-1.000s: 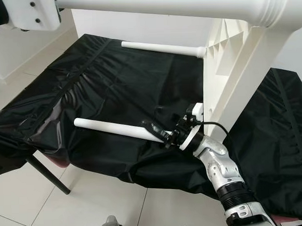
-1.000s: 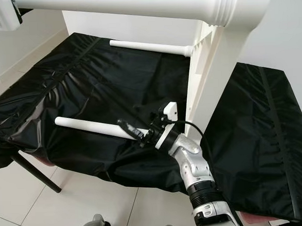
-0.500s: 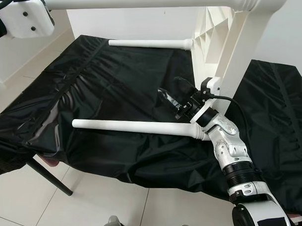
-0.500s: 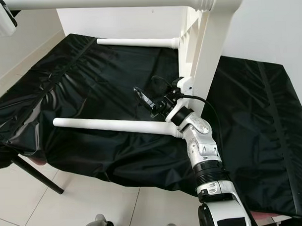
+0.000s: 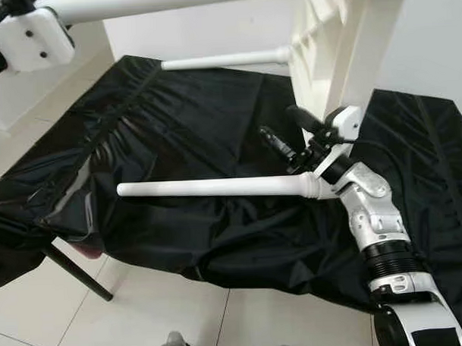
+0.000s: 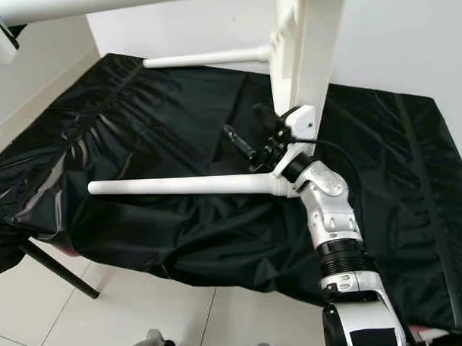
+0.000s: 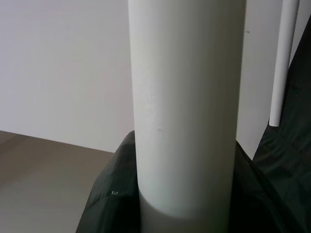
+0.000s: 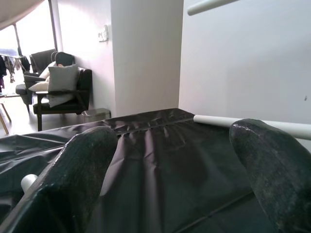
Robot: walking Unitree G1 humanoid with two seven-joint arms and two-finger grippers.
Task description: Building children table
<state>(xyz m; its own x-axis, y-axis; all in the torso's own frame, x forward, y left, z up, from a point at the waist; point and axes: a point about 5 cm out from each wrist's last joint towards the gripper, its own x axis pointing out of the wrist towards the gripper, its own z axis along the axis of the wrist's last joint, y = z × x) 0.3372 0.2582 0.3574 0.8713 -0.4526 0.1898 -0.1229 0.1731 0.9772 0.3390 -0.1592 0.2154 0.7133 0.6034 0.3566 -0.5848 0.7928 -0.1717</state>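
Observation:
A white children's table [image 5: 340, 48] is tipped on its side over a black cloth [image 5: 176, 129]. One fitted leg [image 5: 164, 2] runs across the top of the head views, and my left gripper [image 7: 187, 145] is shut on it, its dark fingers [image 7: 114, 194] on either side. A second fitted leg [image 5: 227, 61] sticks out at the back. A third fitted leg [image 5: 216, 189] lies on the cloth, with its thick end against my right wrist. My right gripper [image 5: 292, 133] hovers open just above that end, beside the table's frame, with nothing between its fingers [image 8: 82, 170].
The black cloth drapes over low furniture with a black metal leg [image 5: 75, 273] at the front left. A white tiled floor [image 5: 145, 313] lies in front. A white wall [image 5: 431, 44] stands behind the table.
My right gripper has let go of the front leg and risen toward the table's frame. The leg's thick end has slid to the right. The camera has shifted too.

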